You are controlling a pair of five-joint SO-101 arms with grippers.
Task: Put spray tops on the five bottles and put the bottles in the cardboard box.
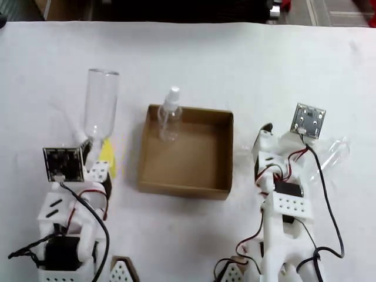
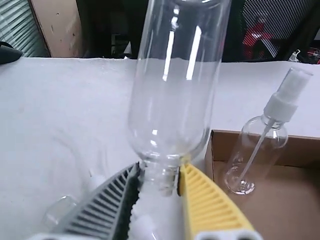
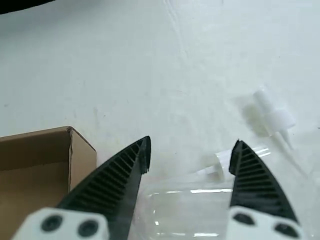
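Clamping upturned bottle at neck: left jaws | right jaws spread wide, lying bottle between them

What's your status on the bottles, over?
Left gripper shut on neck of inverted bottle. Right gripper open over lying bottle, loose spray top near it. Capped bottle standing in cardboard box.

My left hand has one grey ribbed finger and one yellow finger; my right hand has two black ribbed fingers. My arms are white perforated plastic, with black motors and looping red and black cables.
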